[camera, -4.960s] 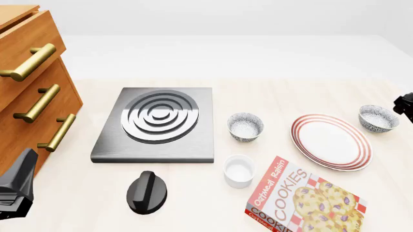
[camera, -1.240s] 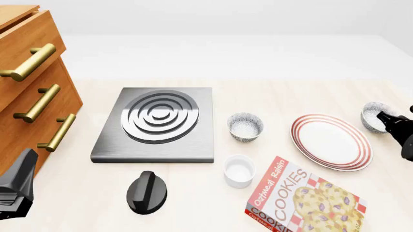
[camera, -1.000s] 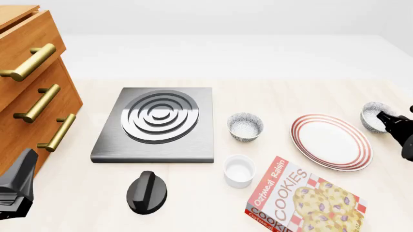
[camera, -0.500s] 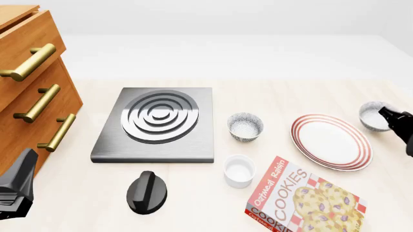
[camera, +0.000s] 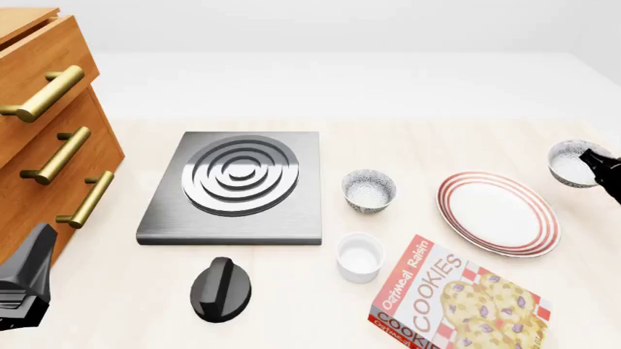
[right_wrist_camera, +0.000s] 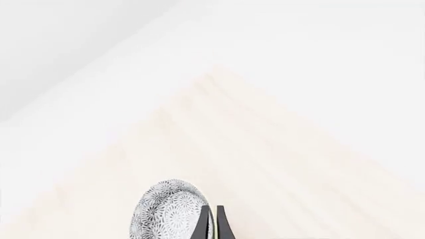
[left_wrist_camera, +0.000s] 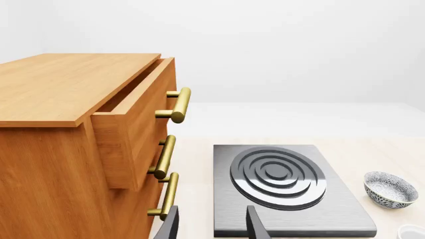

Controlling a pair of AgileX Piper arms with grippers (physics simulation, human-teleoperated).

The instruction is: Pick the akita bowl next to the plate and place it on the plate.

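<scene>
Right pincer point(right_wrist_camera: 211, 221) clamped on the rim of the bowl point(right_wrist_camera: 167, 211), fingers pressed together over the thin wall. Holds the bowl by the desk's right edge, beside the plate point(camera: 497, 213) and apart from it, apparently off the surface and tilted.

Risks from here:
- Grips only at the rim, so could let the bowl swing or slip out on a quick move toward the plate.
- Could chip or flip the bowl if released high or while tilted.
- Could set it half on the ringed rim, leaving it leaning off the plate.
- Little risk of confusion with the twin bowl point(camera: 369, 190), well apart toward the desk's middle.

Left pincer point(left_wrist_camera: 211, 229) open and idle at the near left corner, facing the hob point(left_wrist_camera: 279, 174) and drawers point(left_wrist_camera: 79, 149).

Pale wood-grain desk point(camera: 291, 305), flat and matte. Beyond the far edge, plain white walls, nothing else visible.
</scene>
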